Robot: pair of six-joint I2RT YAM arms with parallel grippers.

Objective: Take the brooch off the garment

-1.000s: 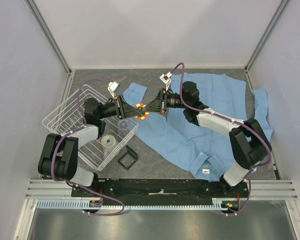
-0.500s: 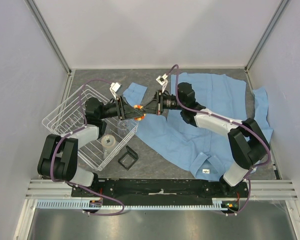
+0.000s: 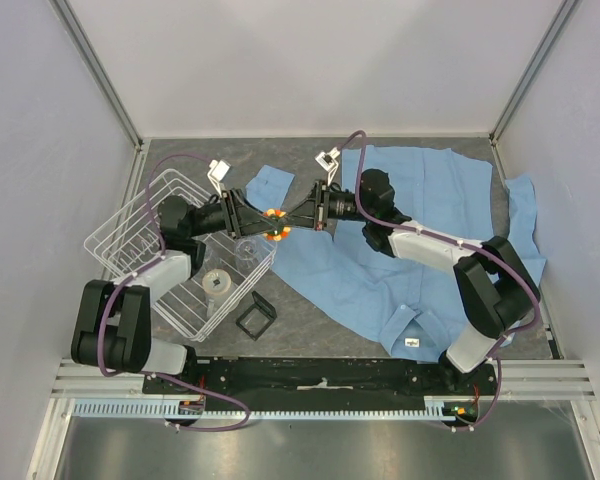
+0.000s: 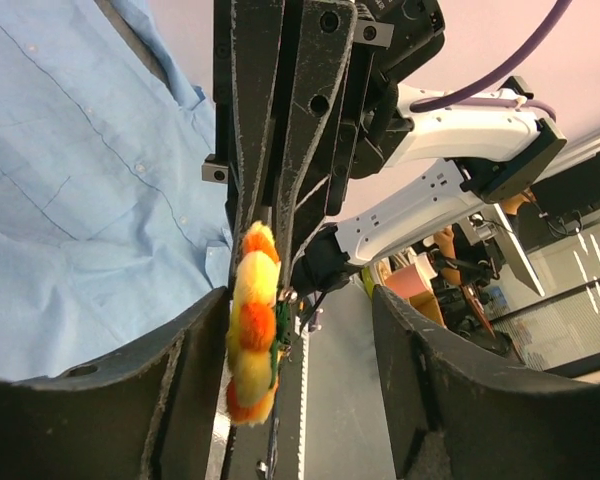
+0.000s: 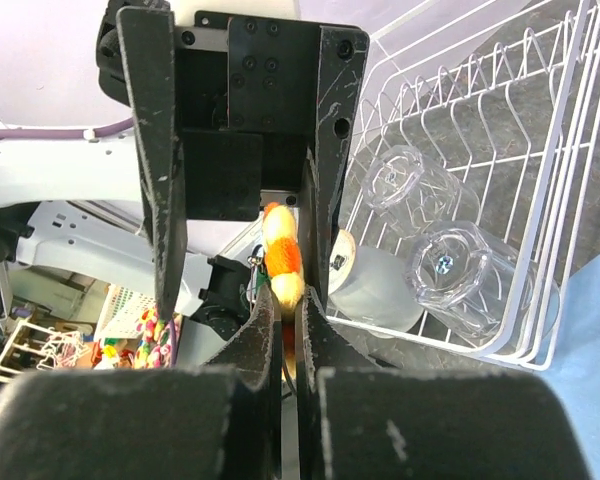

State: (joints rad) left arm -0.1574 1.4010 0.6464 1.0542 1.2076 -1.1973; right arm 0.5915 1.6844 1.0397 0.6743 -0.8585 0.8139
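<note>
Left gripper point(image 3: 259, 221) opened, one brooch point(image 3: 276, 225), one garment point(image 3: 380, 272)

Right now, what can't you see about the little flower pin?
- Top view: the flower pin is too small, wedged between the left claw and right claw.
- Left wrist view: it shows edge-on only, so its back fastening is unclear.
- Right wrist view: its lower part hides behind the right claw's fingers.

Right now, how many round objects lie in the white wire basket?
3: one clear plastic round piece, a second clear one below it, a whitish round disc beside that. More may be hidden.
</note>
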